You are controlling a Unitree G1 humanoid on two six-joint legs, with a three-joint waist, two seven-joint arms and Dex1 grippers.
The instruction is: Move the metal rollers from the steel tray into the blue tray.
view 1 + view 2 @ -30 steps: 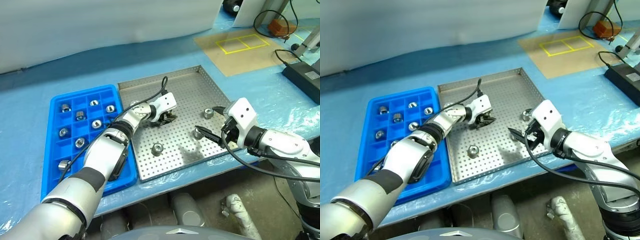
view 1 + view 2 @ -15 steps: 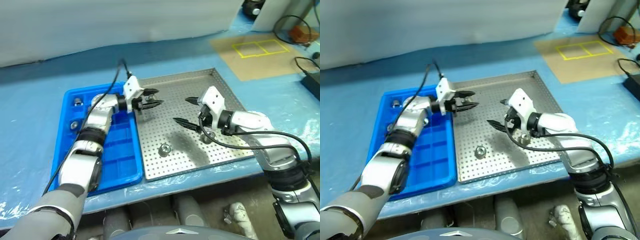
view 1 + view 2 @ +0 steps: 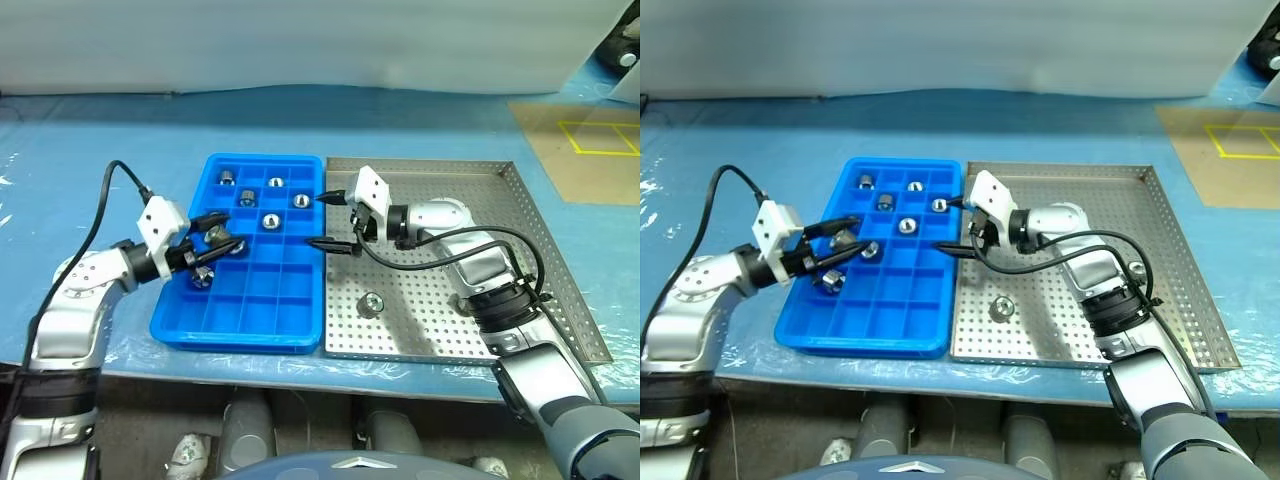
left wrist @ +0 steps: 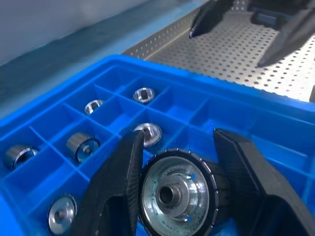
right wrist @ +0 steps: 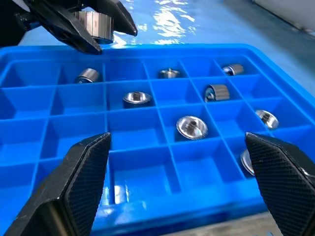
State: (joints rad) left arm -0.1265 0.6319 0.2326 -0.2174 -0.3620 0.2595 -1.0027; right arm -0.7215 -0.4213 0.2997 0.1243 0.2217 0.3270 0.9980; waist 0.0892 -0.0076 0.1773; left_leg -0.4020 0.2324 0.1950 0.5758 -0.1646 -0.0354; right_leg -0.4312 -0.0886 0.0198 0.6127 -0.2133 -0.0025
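Blue tray (image 3: 250, 310), silver perforated steel tray (image 3: 470, 320)

held roller (image 4: 173, 192): lower part cut off by the picture's edge
blue tray (image 5: 147, 142): both ends cut off

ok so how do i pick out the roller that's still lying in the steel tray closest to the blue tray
Start at the steel tray, the big perforated metal square beside the blue tray. On its holed floor, toward the near edge and close to the blue tray's side, lies one small shiny roller with a dark centre hole. Unlike the others, which sit in blue compartments, in the left claw or partly behind the right arm, it lies in plain view on bare metal.
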